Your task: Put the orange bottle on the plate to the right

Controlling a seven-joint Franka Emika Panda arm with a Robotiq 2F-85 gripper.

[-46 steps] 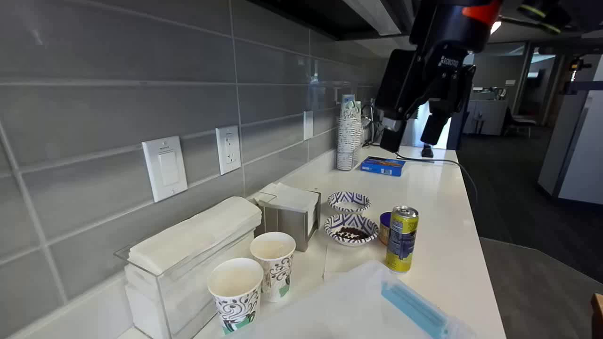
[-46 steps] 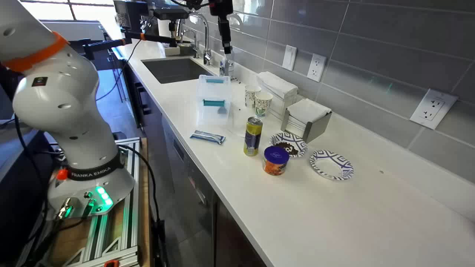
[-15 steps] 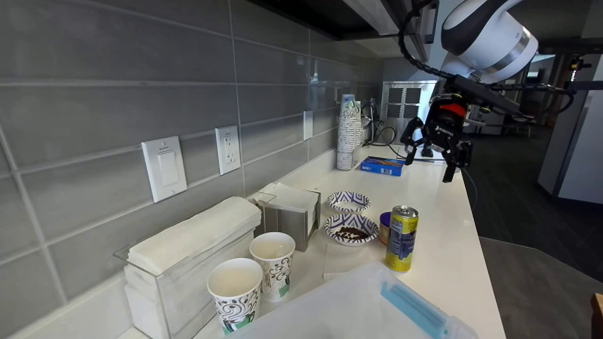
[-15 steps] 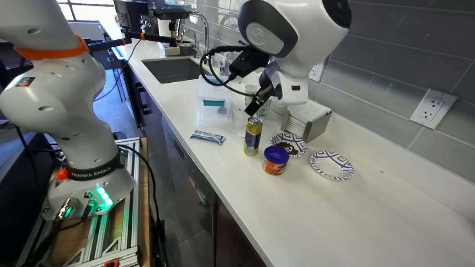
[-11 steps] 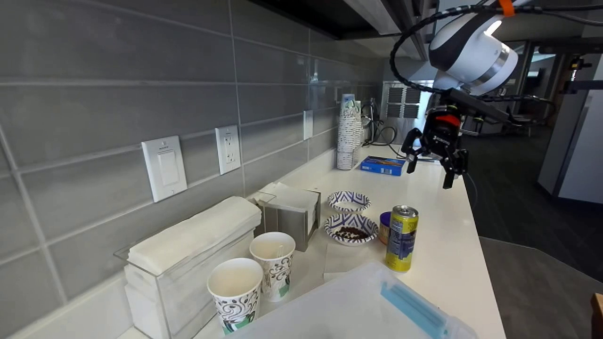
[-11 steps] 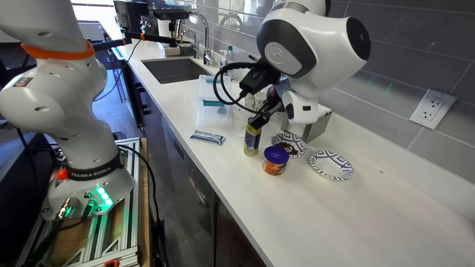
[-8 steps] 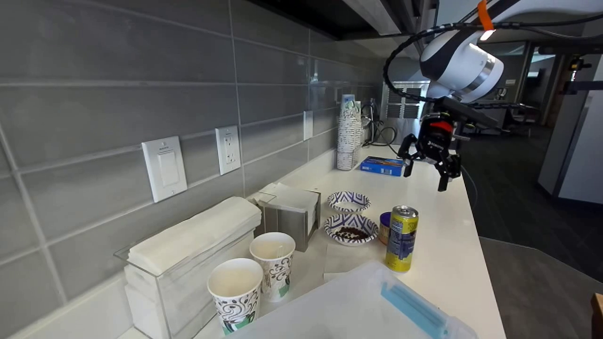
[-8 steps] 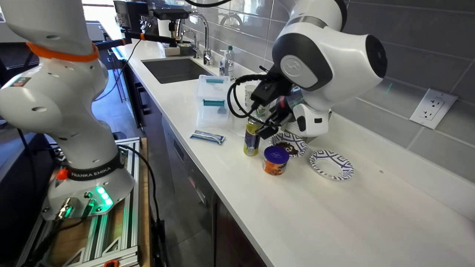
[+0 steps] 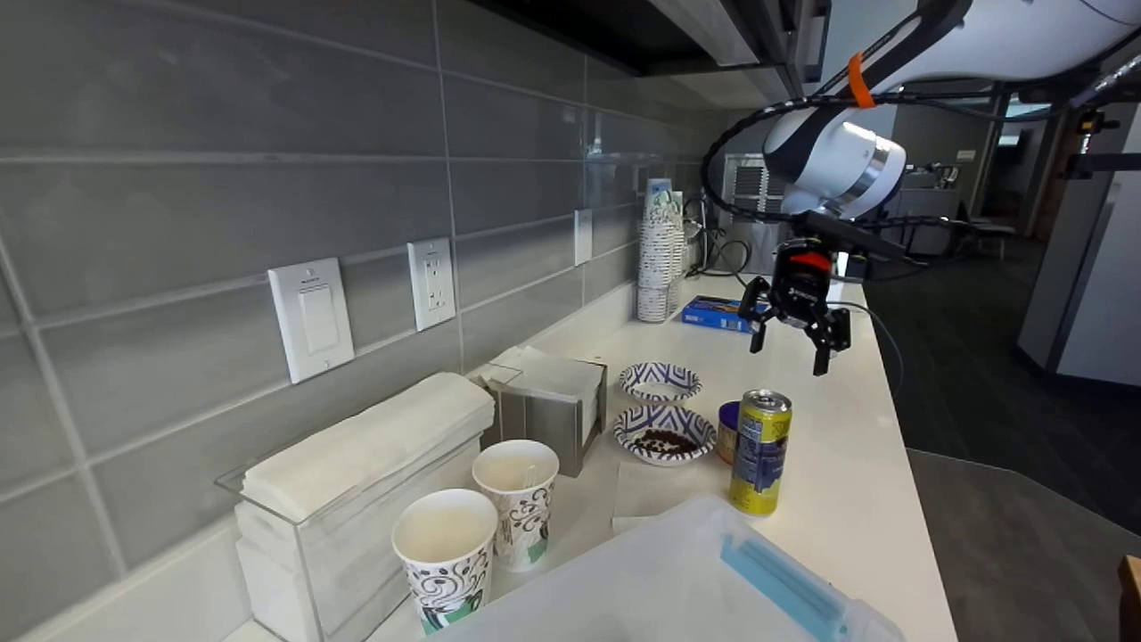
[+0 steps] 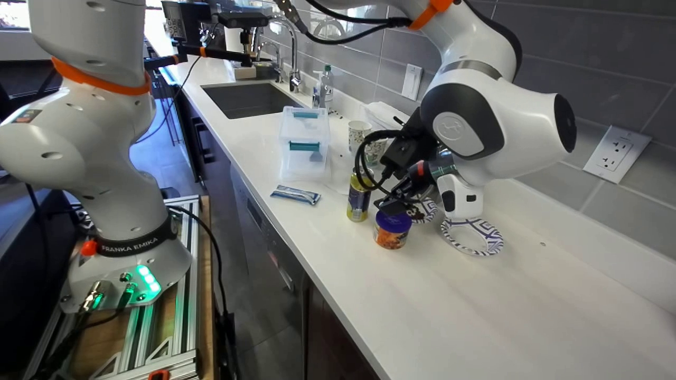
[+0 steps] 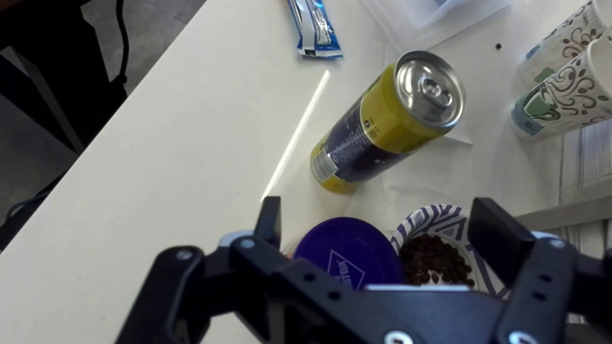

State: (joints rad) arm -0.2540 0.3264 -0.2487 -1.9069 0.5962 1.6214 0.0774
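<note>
Your end effector point(image 11: 380, 227) is spread wide, its fingers point(image 11: 271, 220) well apart with nothing held between them. It hangs over the worktop point(image 10: 465, 311) near the orange bottle point(image 10: 392, 237), apart from it as far as an exterior view shows. That bottle stands upright under its purple lid point(image 11: 351, 251), just beside both the yellow can point(image 11: 377, 134) and the left-hand plate point(image 9: 626, 435); whether it meets that plate's rim, I can't tell.

By my reading you're in the approach. No part of the transfer itself is done: the bottle is ungripped and on neither plate. Left to you are lining up over the lid, closing, lifting, carrying and letting go. I take your goal to be the right-hand plate point(image 10: 492, 237); the left-hand one holds dark bits point(image 11: 432, 260).

Now your count, working outward. One orange bottle, one yellow can. Two plates, striped alike, the dark bits too many to number. One wrapped bar point(image 10: 296, 195), and one clear box point(image 10: 305, 163) with two teal clasps point(image 10: 304, 146) showing. Two paper cups point(image 9: 446, 571) stand together. You have two holders for napkins: one metal holder point(image 9: 539, 423), one clear holder point(image 9: 357, 571). Farther along come one blue box point(image 9: 716, 314) and stacked cups point(image 9: 660, 259), which I can't count singly.
</note>
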